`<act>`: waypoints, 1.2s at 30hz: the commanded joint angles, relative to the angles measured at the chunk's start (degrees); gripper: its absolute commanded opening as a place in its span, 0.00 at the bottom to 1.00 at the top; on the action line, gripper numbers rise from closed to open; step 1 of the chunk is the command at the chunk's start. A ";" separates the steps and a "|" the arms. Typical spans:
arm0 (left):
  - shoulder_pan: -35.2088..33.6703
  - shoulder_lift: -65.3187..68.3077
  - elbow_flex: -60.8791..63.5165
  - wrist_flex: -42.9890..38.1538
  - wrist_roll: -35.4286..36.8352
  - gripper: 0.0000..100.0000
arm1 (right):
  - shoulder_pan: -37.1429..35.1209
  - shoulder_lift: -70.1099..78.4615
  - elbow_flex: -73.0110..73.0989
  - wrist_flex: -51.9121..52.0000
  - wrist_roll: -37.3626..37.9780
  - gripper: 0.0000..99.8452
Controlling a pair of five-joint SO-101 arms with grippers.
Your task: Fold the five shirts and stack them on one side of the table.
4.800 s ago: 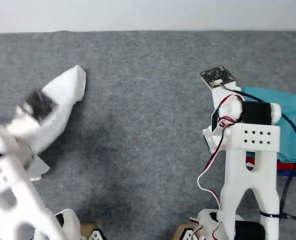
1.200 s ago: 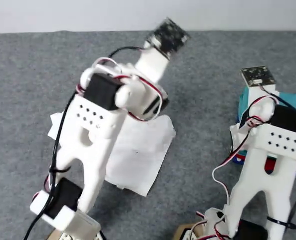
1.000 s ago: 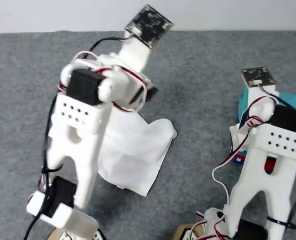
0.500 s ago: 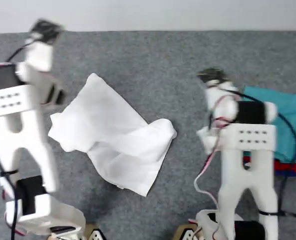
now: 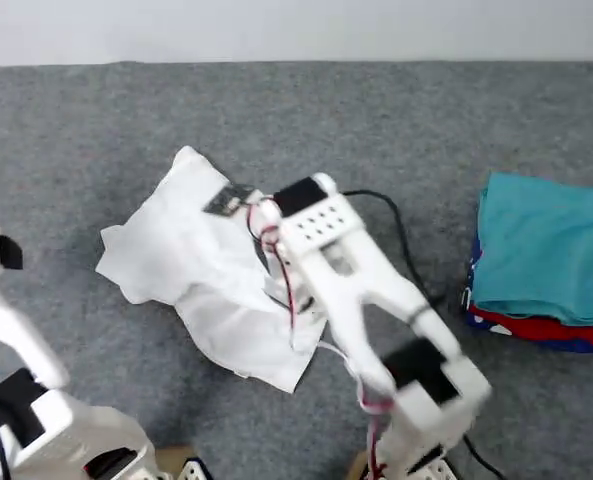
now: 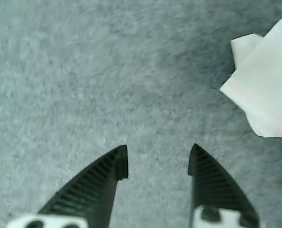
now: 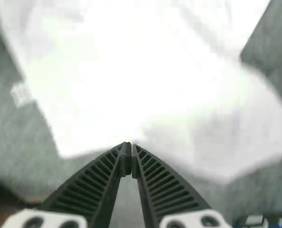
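While the white shirt (image 5: 176, 250) lies rumpled in soft, uneven folds on the grey, felt-textured desk (image 5: 426, 130), the right arm (image 5: 346, 270) stretches across it. The right end effector (image 7: 129, 149), with ribbed black tapered fingers, is pressed together directly above the shirt's cloth. The left end effector (image 6: 157, 164) is spread over the desk just beside one corner of the shirt. Well to the right of the white shirt sits a squared folded stack (image 5: 546, 240): teal on top, red and blue beneath.

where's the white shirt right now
In the high view the white shirt lies crumpled left of centre, under the right arm, apart from the folded stack.
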 commanded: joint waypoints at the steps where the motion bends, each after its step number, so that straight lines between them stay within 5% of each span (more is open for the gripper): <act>1: -1.14 -2.64 0.57 -1.05 -0.53 0.21 | 0.84 10.86 -10.55 -2.24 -0.18 0.01; 19: -0.97 -2.64 3.74 -3.08 -0.09 0.21 | 0.40 38.29 -63.30 10.77 -0.18 0.01; 29: -0.88 -2.64 3.74 -3.08 -0.09 0.21 | 1.10 21.76 -42.29 10.59 -0.18 0.09; 36: -0.88 -2.64 3.74 -3.08 -0.09 0.21 | 3.65 7.52 -21.10 10.42 5.01 0.05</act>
